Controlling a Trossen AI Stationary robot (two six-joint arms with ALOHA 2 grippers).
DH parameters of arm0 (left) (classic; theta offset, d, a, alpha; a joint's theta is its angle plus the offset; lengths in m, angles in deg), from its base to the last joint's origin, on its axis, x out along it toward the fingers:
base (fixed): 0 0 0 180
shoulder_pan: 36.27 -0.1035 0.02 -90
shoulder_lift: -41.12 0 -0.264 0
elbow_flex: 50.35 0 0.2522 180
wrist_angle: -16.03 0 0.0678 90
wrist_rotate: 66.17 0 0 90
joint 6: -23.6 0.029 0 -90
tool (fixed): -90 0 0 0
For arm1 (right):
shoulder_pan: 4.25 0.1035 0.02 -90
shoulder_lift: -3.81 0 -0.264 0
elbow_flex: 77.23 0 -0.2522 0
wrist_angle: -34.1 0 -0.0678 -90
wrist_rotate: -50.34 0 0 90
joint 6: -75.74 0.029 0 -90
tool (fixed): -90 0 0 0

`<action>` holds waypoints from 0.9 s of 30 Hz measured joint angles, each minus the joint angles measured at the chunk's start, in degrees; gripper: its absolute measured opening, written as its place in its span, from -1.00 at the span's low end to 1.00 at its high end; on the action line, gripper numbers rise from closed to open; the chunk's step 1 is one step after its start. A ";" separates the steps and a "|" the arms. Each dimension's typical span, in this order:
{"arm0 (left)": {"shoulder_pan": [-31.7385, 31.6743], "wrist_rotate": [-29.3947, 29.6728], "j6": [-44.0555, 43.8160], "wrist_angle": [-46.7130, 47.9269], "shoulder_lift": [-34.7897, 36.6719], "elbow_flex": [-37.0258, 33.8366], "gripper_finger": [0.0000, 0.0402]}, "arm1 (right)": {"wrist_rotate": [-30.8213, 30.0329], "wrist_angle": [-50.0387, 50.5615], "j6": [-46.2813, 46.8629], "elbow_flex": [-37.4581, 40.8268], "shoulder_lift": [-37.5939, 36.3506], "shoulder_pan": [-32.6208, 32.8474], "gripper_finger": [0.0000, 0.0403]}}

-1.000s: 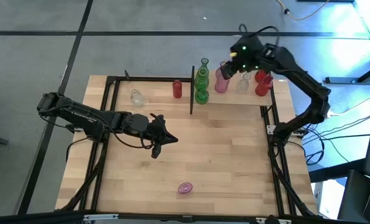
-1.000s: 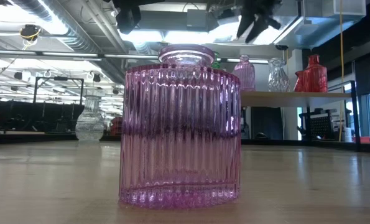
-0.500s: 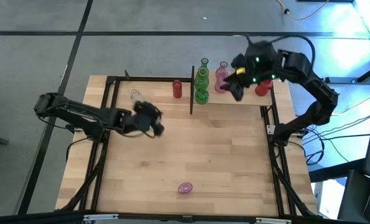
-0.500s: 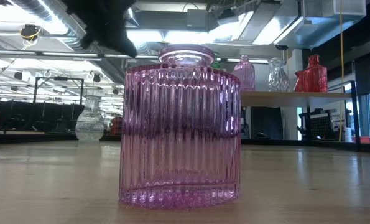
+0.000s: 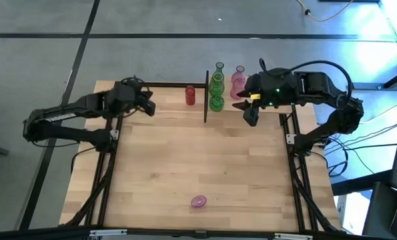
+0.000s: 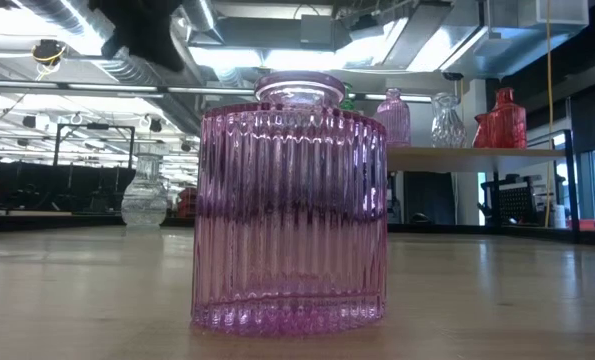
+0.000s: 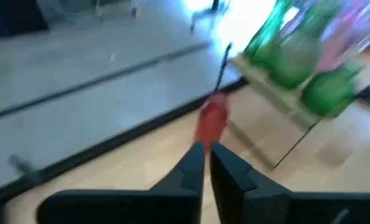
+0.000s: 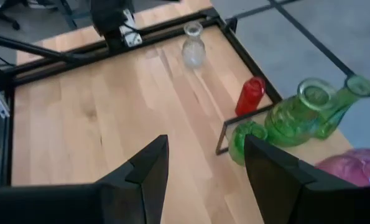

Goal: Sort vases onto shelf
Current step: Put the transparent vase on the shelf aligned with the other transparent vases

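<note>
- Nearest to you, the ribbed pink vase (image 6: 289,205) stands upright on the table's front edge (image 5: 185,223), long axis vertical, neck up.
- I judge it fragile and slippery; take its ribbed body from the sides, not the short neck.
- The right gripper (image 5: 249,112) hangs open and empty, by the shelf (image 5: 271,107).
- The left gripper (image 7: 206,165) is almost closed, grasping nothing, pointing at the red vase (image 7: 211,124).
</note>
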 joint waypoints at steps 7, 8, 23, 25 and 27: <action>-14.98 -7.23 1.43 5.96 -5.68 2.77 -0.47 | 0.02 -5.35 -1.77 1.85 0.04 0.19 -0.06; -17.31 -8.38 1.05 7.39 -6.59 3.44 -0.43 | 0.01 -5.57 -1.81 2.25 0.04 0.19 -0.06; -37.11 -27.83 3.74 13.09 -19.37 5.18 -0.38 | 3.06 -5.70 1.23 7.04 0.02 0.19 -0.06; -37.59 -27.83 4.61 15.99 -19.39 5.18 -0.38 | 3.06 -5.70 1.25 7.04 0.00 0.19 -0.06; -37.93 -27.81 5.19 19.12 -19.41 5.18 -0.38 | 3.02 -5.70 1.23 7.06 -0.09 0.18 -0.06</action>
